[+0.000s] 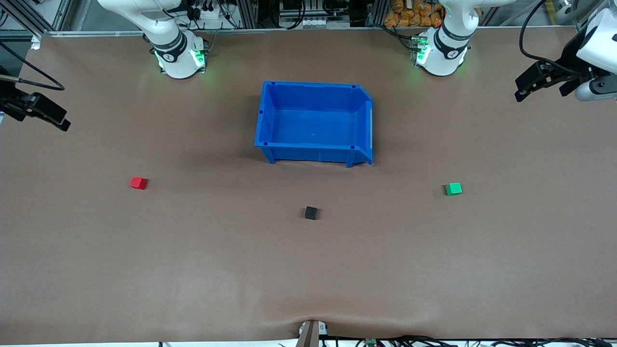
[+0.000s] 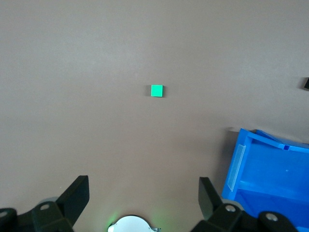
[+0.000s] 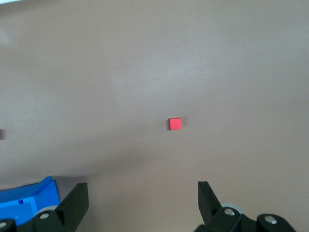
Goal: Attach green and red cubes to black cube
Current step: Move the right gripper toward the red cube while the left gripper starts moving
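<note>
Three small cubes lie well apart on the brown tabletop: the black cube sits nearer the front camera than the blue bin, the red cube lies toward the right arm's end and the green cube toward the left arm's end. The left hand hangs high above its end of the tabletop, fingers spread wide and holding nothing. The right hand hovers likewise over its own end, wide open and empty. The bin holds nothing.
</note>
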`<action>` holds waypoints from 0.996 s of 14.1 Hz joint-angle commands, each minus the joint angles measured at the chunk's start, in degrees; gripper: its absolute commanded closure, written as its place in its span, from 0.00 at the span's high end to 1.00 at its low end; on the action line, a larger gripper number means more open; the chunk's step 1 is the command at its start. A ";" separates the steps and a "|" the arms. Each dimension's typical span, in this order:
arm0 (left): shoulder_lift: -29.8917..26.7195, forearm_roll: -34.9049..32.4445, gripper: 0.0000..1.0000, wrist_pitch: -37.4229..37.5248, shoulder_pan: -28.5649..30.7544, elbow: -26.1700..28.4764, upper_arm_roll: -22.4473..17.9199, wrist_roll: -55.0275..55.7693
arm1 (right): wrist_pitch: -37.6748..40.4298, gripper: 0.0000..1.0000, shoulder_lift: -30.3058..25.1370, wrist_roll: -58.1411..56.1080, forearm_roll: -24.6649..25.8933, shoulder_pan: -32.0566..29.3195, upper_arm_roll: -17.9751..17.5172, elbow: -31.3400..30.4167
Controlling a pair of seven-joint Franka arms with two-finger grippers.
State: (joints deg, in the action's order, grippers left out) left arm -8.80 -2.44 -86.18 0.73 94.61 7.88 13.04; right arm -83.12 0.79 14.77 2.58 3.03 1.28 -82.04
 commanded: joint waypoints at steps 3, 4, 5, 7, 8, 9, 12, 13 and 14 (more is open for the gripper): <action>0.37 -0.11 1.00 1.19 0.42 -1.01 0.12 -0.29 | 6.04 1.00 0.00 -0.70 -1.00 -0.39 0.13 1.45; 0.54 -0.20 1.00 1.19 0.42 -1.10 0.12 -0.29 | 5.86 1.00 0.00 -0.70 -1.00 -0.39 0.04 1.45; 0.63 -0.20 1.00 1.19 0.50 -1.45 0.12 -0.38 | 5.69 1.00 0.09 -0.79 -1.00 -0.39 0.04 1.45; 0.80 -0.20 1.00 1.19 0.59 -1.54 0.12 -0.73 | 4.98 1.00 0.87 -0.71 -0.82 -0.65 0.13 1.45; 0.81 -0.20 1.00 1.19 0.59 -1.45 0.12 -0.73 | 3.76 1.00 2.88 -0.88 -0.13 -0.83 0.22 1.27; 0.81 -0.20 1.00 1.79 0.59 -1.36 0.21 -0.73 | 2.62 1.00 5.60 -0.71 0.92 -1.18 0.31 1.53; 0.72 -0.11 1.00 2.68 0.42 -0.75 0.21 0.05 | 2.08 1.00 6.85 -0.36 1.20 -3.64 0.57 1.45; 0.72 -0.11 1.00 2.68 0.33 -0.57 0.30 0.06 | 2.08 1.00 7.12 -0.09 1.20 -3.82 0.66 0.84; 0.72 -0.11 1.00 2.68 0.41 -0.31 0.39 -0.03 | 2.08 1.00 8.16 -0.09 1.11 -4.95 0.66 0.83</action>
State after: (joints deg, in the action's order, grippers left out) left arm -8.35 -2.44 -84.44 0.81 94.64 7.80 13.04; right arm -81.51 8.33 14.72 3.25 -0.06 2.49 -81.81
